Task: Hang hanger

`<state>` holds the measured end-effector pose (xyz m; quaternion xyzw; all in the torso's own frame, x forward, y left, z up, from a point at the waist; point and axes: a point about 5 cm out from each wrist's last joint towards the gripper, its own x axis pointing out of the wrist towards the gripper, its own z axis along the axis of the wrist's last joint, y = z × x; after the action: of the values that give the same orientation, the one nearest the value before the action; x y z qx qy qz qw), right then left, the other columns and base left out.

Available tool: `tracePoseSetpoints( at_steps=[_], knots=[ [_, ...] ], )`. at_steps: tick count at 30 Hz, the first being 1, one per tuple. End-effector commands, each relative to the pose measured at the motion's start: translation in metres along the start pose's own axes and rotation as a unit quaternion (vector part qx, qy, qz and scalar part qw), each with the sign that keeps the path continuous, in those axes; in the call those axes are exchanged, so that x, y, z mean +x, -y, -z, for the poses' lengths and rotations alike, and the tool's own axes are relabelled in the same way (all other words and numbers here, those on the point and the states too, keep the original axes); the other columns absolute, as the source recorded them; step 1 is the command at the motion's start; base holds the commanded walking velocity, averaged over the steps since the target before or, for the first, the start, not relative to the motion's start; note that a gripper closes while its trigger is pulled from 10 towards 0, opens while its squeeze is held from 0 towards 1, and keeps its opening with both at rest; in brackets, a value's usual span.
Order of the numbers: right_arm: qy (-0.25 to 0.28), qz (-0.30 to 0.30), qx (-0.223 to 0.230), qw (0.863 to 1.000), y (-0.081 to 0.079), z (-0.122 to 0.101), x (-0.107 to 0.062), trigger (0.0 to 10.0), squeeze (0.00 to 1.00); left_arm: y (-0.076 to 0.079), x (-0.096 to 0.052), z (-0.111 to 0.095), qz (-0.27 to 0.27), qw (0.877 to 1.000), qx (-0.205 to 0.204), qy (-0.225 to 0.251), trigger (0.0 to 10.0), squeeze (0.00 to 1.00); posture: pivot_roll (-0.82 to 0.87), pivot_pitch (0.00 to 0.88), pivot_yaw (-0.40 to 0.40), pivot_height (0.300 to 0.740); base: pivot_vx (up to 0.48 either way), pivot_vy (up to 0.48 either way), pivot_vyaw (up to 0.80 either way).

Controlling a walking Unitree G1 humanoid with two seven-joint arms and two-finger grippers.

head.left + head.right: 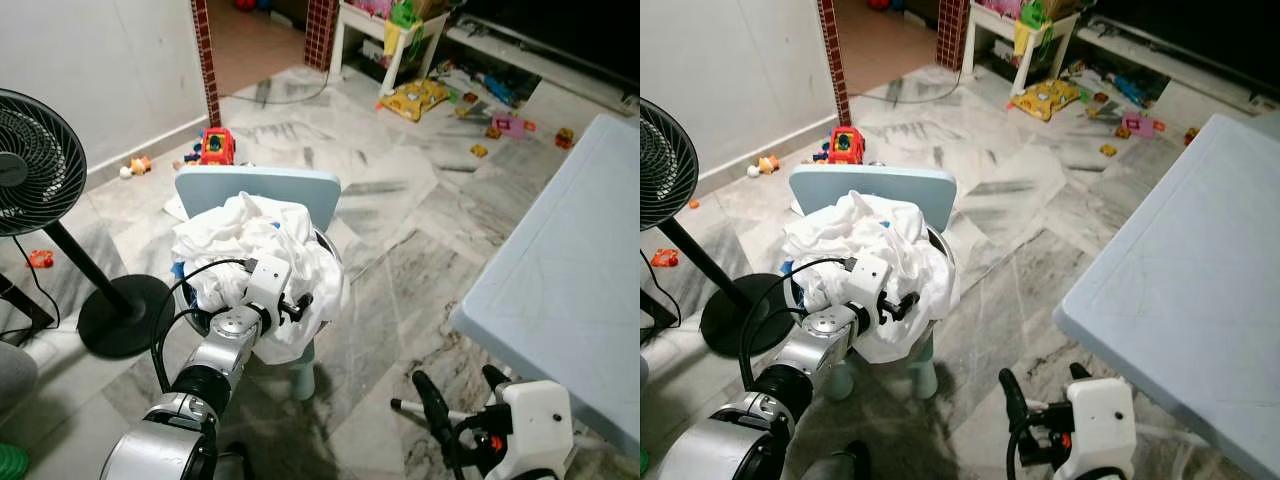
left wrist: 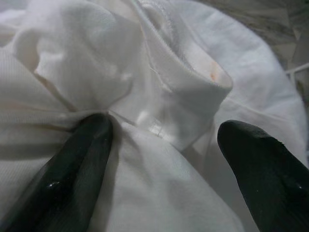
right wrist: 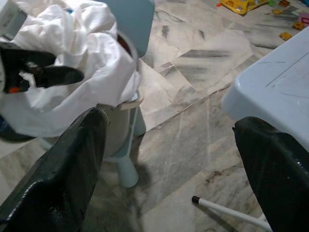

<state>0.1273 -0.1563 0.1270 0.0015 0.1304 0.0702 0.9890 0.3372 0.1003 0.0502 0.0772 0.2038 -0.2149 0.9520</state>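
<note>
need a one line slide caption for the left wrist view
Open left end effector pressing its black fingers into a crumpled white cloth.

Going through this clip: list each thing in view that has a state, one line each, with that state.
left gripper: open, fingers pressed into the white laundry
right gripper: open, holding nothing, high above the floor
white laundry: crumpled in a heap, spilling over the basket rim
basket: full, standing on the light blue chair
light blue chair: upright
standing fan: upright, whether running cannot be told
light blue table: upright
toys: scattered on the floor
</note>
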Motion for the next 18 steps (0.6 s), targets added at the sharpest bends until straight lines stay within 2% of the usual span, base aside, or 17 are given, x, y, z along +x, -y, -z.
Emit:
tracePoseSetpoints(
  at_steps=[1, 2, 6, 7, 8, 9, 10, 13, 14, 15, 16, 17, 18],
  knots=[
    [-0.007, 0.007, -0.001, 1.0, 0.001, 0.001, -0.002, 10.0, 0.0, 0.009, 0.003, -0.011, 0.017, 0.999, 0.035, 0.017, 10.0, 0.0, -0.13, 0.219, -0.093, 0.74, 0.0, 0.0, 0.0],
    [-0.007, 0.007, -0.001, 1.0, 0.001, 0.001, -0.003, 10.0, 0.0, 0.011, 0.003, -0.013, 0.023, 0.998, 0.052, 0.021, 10.0, 0.0, -0.13, 0.219, -0.093, 0.74, 0.0, 0.0, 0.0],
    [-0.009, 0.005, 0.001, 1.0, -0.002, 0.002, -0.004, 10.0, 0.0, 0.01, 0.004, -0.022, 0.014, 0.997, 0.063, 0.031, 10.0, 0.0, -0.14, 0.216, -0.088, 0.74, 0.0, 0.0, 0.0],
    [-0.01, 0.004, 0.001, 1.0, -0.001, 0.002, -0.004, 10.0, 0.0, 0.013, 0.004, -0.029, 0.015, 0.997, 0.059, 0.042, 9.5, 0.0, -0.14, 0.213, -0.088, 0.74, 0.0, 0.0, 0.0],
    [-0.01, 0.004, 0.001, 1.0, -0.001, 0.002, -0.004, 10.0, 0.0, 0.014, 0.005, -0.031, 0.017, 0.997, 0.057, 0.046, 9.5, 0.0, -0.14, 0.213, -0.088, 0.74, 0.0, 0.0, 0.0],
    [-0.009, 0.004, 0.001, 1.0, -0.001, 0.002, -0.003, 10.0, 0.0, 0.015, 0.005, -0.032, 0.019, 0.997, 0.053, 0.049, 3.4, 0.0, -0.14, 0.209, -0.088, 0.74, 0.0, 0.0, 0.0],
    [-0.008, 0.004, 0.0, 1.0, 0.0, 0.002, -0.002, 10.0, 0.0, 0.018, 0.005, -0.034, 0.025, 0.997, 0.044, 0.054, 0.0, 0.0, -0.14, 0.206, -0.088, 0.74, 0.0, 0.0, 0.0],
    [-0.004, 0.004, -0.002, 1.0, 0.001, 0.0, 0.001, 10.0, 0.0, 0.02, 0.004, -0.03, 0.023, 0.998, 0.042, 0.046, 0.0, 0.0, -0.14, 0.203, -0.089, 0.74, 0.0, 0.0, 0.0],
    [-0.003, 0.004, -0.003, 1.0, 0.001, 0.0, 0.002, 10.0, 0.0, 0.02, 0.004, -0.027, 0.021, 0.998, 0.046, 0.041, 2.5, 0.0, -0.14, 0.202, -0.088, 0.74, 0.0, 0.0, 0.0],
    [-0.003, 0.004, -0.003, 1.0, 0.001, 0.0, 0.002, 10.0, 0.0, 0.02, 0.004, -0.027, 0.021, 0.998, 0.046, 0.041, 2.5, 0.0, -0.14, 0.202, -0.088, 0.74, 0.0, 0.0, 0.0],
    [-0.002, 0.003, -0.004, 1.0, 0.002, 0.0, 0.002, 10.0, 0.0, 0.02, 0.003, -0.025, 0.021, 0.998, 0.045, 0.039, 7.6, 0.0, -0.13, 0.2, -0.087, 0.74, 0.0, 0.0, 0.0],
    [-0.002, 0.003, -0.004, 1.0, 0.002, 0.0, 0.003, 10.0, 0.0, 0.021, 0.003, -0.024, 0.027, 0.998, 0.041, 0.035, 10.0, 0.0, -0.13, 0.199, -0.088, 0.74, 0.0, 0.0, 0.0],
    [-0.002, 0.003, -0.004, 1.0, 0.002, 0.0, 0.003, 10.0, 0.0, 0.021, 0.003, -0.022, 0.031, 0.998, 0.038, 0.033, 10.0, 0.0, -0.13, 0.199, -0.088, 0.74, 0.0, 0.0, 0.0]
  ],
)
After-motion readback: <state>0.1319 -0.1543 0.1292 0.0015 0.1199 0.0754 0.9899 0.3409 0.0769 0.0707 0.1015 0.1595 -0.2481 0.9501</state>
